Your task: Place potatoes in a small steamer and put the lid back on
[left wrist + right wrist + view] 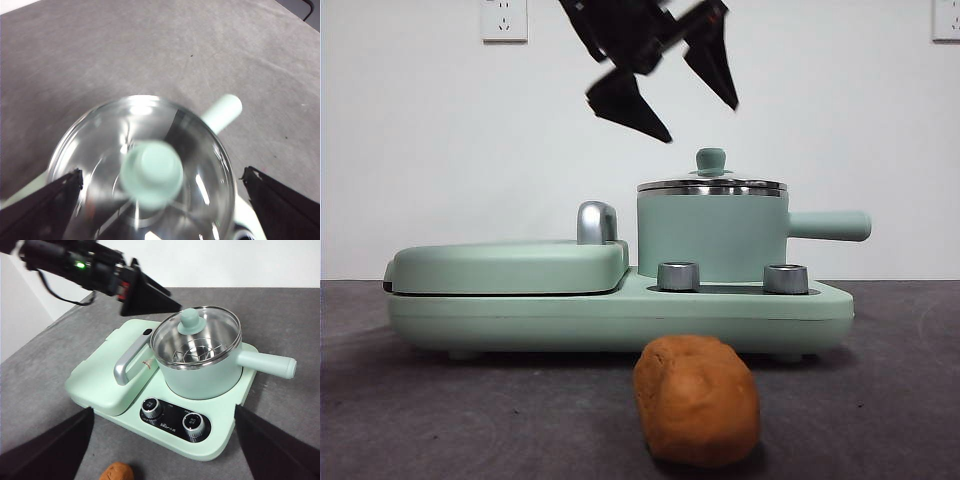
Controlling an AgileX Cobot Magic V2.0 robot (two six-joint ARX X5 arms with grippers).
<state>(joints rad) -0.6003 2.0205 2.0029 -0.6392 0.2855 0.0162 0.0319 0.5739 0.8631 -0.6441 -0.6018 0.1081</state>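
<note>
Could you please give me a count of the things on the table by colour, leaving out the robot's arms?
Mint green: 3 (pot, griddle cover, cooker base)
Clear with green knob: 1 (lid)
Orange-brown: 1 (potato)
Silver: 2 (dials)
Total: 7

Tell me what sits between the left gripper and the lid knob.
Nothing: in the front view, only bare air separates the open left gripper from the lid's knob; the left wrist view shows the knob unobstructed.
</note>
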